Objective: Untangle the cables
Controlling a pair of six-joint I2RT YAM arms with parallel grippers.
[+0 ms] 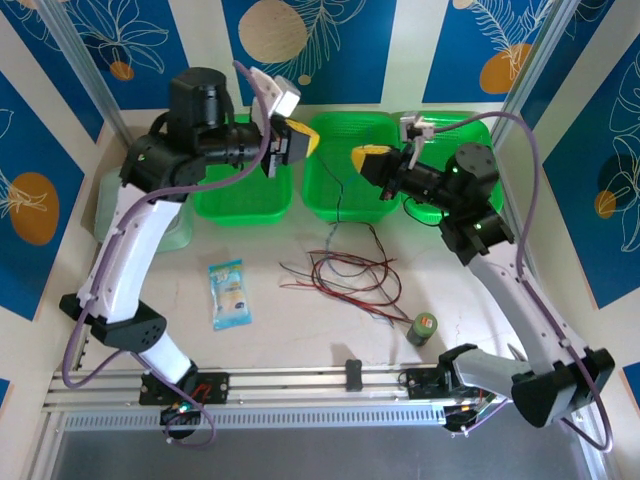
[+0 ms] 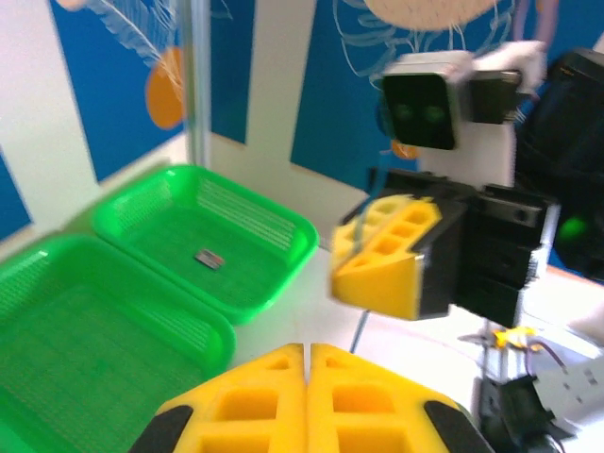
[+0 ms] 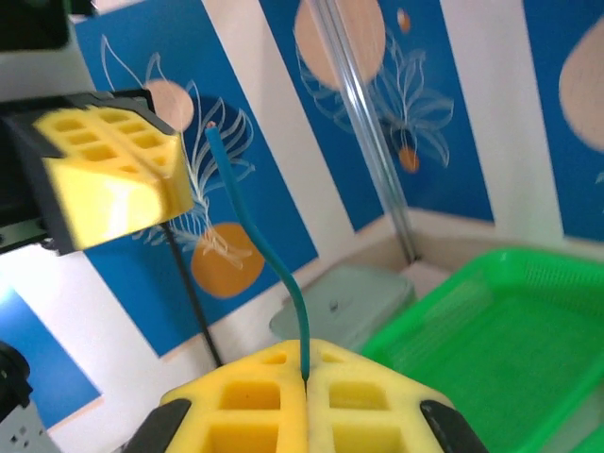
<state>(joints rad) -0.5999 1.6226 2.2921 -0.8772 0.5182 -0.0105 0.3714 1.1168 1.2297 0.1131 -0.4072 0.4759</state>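
Cables (image 1: 345,272) lie tangled on the white tabletop (image 1: 265,245) below the right gripper (image 1: 358,158), which pinches one blue-grey strand (image 3: 281,269); left gripper (image 1: 310,140), opposite, is clenched on a thin cable. Blue leaf-patterned walls (image 1: 400,50) surround; packet (image 1: 229,293) print illegible.

Cables (image 1: 345,272) heaped mid-table (image 1: 300,335). Snack packet (image 1: 228,293) at their 9 o'clock, small can (image 1: 423,328) at 4 o'clock. At 12 o'clock, a row of left basket (image 1: 240,200), middle basket (image 1: 330,150) and right basket (image 1: 475,128), side by side. Tub (image 1: 105,205) at the row's 9 o'clock. Left gripper (image 1: 310,142) and right gripper (image 1: 358,160) over the middle basket. One cable (image 1: 338,205) rises from the heap into the right gripper.
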